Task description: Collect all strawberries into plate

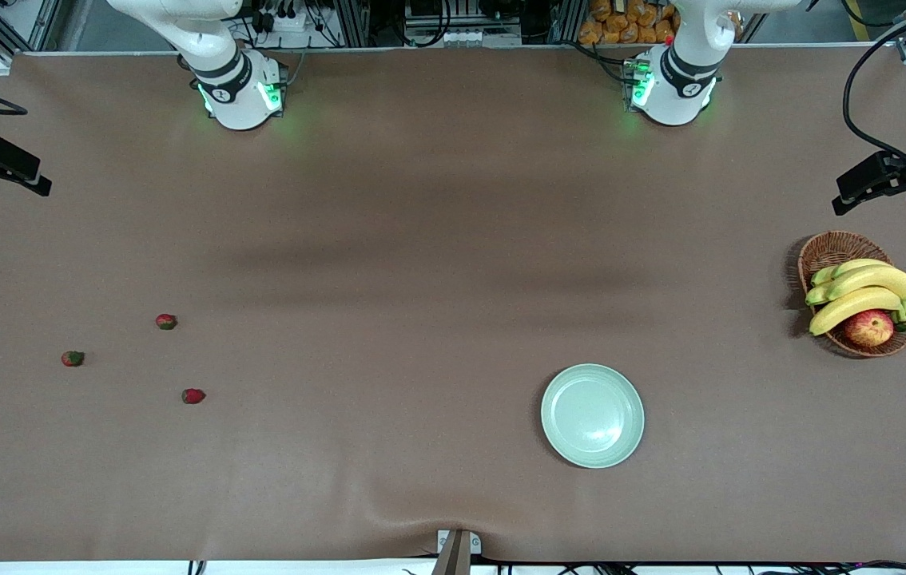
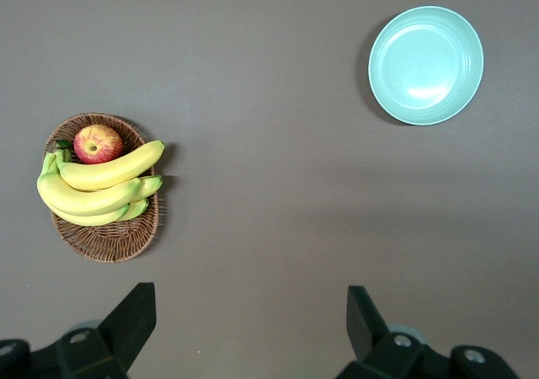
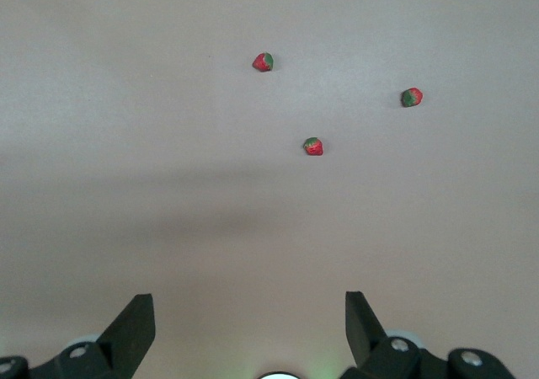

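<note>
Three strawberries (image 1: 166,321) clustered at right arm's end of table, well apart from plate (image 1: 593,415). Right gripper (image 3: 250,328) nearer, jaws wide, empty; left gripper (image 2: 253,324) wide, waiting.

Strawberries (image 1: 166,322) apart from plate (image 1: 593,415) — scattered

Both white robot arms (image 1: 213,56) ran off the front view's top edge, but both grippers appeared there. The red-yellow apple (image 1: 868,327) sat partly hidden under yellow bananas (image 1: 860,291) in the brown wicker basket (image 1: 828,249).
</note>
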`<state>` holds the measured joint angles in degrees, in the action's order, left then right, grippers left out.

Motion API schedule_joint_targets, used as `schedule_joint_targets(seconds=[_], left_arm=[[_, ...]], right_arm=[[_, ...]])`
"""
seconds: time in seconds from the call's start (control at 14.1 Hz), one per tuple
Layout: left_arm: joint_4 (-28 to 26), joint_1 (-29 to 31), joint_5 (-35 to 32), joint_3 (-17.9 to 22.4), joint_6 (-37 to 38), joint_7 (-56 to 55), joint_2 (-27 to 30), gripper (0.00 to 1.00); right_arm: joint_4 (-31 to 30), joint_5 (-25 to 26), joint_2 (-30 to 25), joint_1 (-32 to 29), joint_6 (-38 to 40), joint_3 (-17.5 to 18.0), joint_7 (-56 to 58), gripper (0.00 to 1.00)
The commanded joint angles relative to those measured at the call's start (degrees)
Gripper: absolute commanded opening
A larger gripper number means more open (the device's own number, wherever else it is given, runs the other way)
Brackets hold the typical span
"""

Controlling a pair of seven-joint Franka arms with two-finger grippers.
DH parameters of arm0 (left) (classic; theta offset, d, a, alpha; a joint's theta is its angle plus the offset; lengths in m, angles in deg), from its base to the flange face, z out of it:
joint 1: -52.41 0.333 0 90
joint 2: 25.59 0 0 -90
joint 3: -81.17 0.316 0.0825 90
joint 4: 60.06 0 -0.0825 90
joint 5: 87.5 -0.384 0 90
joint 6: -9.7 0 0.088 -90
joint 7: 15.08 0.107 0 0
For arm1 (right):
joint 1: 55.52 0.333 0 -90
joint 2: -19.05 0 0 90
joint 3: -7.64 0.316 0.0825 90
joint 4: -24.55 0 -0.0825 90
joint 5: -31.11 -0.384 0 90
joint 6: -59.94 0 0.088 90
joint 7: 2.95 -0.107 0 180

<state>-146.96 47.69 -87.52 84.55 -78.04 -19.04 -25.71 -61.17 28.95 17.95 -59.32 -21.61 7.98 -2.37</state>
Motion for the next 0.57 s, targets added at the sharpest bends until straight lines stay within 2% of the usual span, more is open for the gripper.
schedule_joint_targets(seconds=[0.0, 0.5], left_arm=[[0.0, -0.1, 1.3, 0.3, -0.2, 1.1, 0.1, 1.0], [-0.1, -0.2, 1.3, 0.5, -0.1, 1.1, -0.3, 1.0]], right_arm=[[0.7, -0.5, -0.2, -0.5, 0.8, 0.5, -0.2, 1.0], [0.6, -0.6, -0.1, -0.3, 1.0, 0.5, -0.1, 1.0]])
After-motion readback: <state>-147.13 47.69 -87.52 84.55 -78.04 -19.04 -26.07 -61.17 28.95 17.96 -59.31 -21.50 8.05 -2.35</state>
